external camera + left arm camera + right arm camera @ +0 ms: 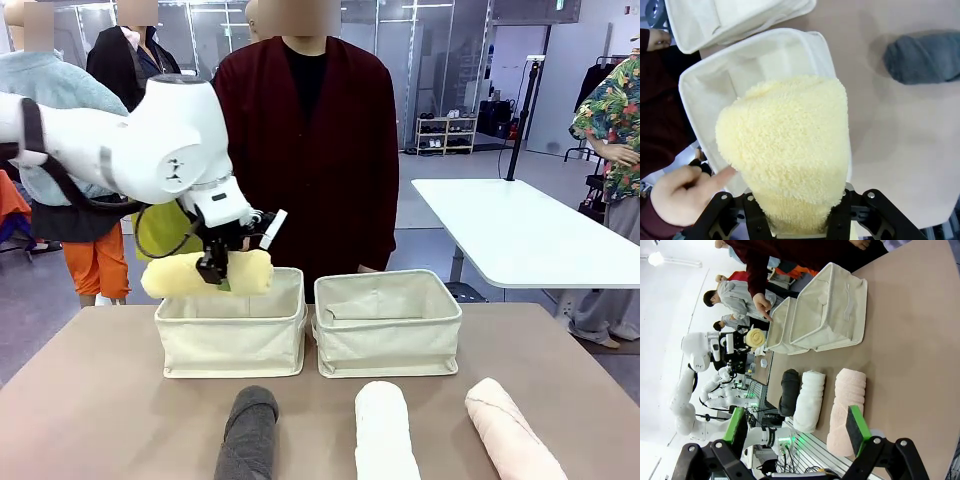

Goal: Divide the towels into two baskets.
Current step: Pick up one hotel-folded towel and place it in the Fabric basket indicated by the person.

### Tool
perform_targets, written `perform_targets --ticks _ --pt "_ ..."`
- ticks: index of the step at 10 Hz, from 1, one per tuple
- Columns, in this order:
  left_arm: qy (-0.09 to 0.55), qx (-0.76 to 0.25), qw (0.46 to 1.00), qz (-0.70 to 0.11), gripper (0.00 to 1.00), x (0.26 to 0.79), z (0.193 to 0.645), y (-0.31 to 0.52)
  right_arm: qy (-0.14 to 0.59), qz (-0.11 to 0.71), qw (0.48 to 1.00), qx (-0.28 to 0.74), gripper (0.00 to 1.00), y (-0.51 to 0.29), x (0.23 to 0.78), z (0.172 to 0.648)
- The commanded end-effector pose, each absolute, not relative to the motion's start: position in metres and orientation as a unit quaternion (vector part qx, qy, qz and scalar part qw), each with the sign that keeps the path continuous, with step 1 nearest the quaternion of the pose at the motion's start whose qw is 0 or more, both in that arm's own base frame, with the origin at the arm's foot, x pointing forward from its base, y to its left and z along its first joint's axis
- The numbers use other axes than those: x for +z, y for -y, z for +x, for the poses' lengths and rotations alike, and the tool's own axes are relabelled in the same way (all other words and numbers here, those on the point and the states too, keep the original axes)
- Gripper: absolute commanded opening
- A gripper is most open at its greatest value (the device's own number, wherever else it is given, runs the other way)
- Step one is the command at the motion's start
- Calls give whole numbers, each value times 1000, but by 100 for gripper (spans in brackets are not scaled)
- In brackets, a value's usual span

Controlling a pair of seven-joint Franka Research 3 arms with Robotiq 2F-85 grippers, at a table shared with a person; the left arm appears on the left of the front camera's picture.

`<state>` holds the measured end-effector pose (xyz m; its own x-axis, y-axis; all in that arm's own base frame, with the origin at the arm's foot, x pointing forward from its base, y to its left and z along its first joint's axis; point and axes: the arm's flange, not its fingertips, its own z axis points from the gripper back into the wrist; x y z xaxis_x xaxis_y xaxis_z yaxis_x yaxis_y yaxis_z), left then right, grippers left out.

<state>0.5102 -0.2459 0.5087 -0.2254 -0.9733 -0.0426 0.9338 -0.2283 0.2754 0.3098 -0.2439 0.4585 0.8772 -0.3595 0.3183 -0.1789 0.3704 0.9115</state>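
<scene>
Yellow towel point(175, 278), dk grey towel point(247, 435), white towel point(385, 430), pink towel point(510, 430) — baskets point(232, 345) cream, table point(90, 400) tan.

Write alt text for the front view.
The left gripper holds a pale yellow towel over the left basket, beside the right basket. A dark grey roll, a white roll and a pale pink roll lie on the table in front; a person stands behind.

No writing, brand, number or sign can be read in any view. The front walls of the left basket point(230, 345) and the right basket point(388, 345) are plain cream canvas (stitched rims, nothing printed that can be made out). A small green-lit panel point(563, 6) high at the back of the room is too small to read.
</scene>
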Motion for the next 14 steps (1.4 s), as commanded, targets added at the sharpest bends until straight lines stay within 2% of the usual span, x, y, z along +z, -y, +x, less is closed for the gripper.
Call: perform_targets --ticks 1,3,4,7,9,10,11,14 --pt "79 -771 621 120 37 508 540 260 250 561 787 -51 100 244 461 307" --pt "69 -763 633 108 38 479 575 267 250 561 787 -51 100 244 461 307" --pt "67 -757 642 102 43 472 583 268 250 561 787 -51 100 244 461 307" --pt "48 -749 653 101 80 454 600 269 250 561 787 -51 100 244 461 307" --pt "30 -747 656 104 100 448 600 271 250 561 787 -51 100 244 461 307" --pt "22 -748 655 105 85 447 599 271 250 561 787 -51 100 244 461 307" --pt "21 -747 657 105 100 447 598 270 250 561 787 -51 100 244 461 307" --pt "53 -732 675 70 100 454 584 257 250 561 787 -51 100 244 461 307"
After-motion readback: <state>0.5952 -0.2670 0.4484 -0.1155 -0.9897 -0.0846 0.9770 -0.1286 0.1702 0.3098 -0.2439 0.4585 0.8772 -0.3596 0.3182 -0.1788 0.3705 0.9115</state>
